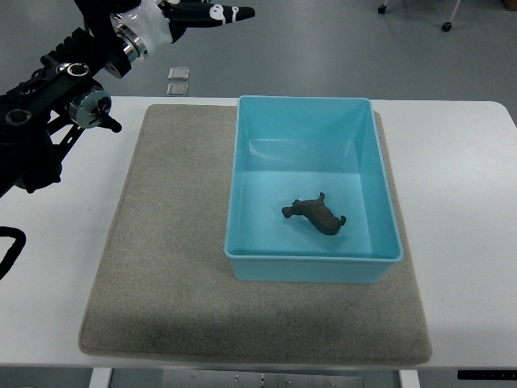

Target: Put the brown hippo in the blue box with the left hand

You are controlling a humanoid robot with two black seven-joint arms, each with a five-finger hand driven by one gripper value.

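Observation:
The brown hippo (316,214) lies on the floor of the blue box (310,107), toward its near side. The box stands on a grey mat (170,250). My left hand (212,14) is raised at the top left, beyond the table's far edge and well away from the box. Its dark fingers are stretched out toward the right and hold nothing. The left arm runs down along the picture's left edge. No right arm shows.
The mat covers most of the white table (460,186). Two small square plates (178,81) lie on the floor beyond the table's far edge. Chair casters (445,24) show at the top right.

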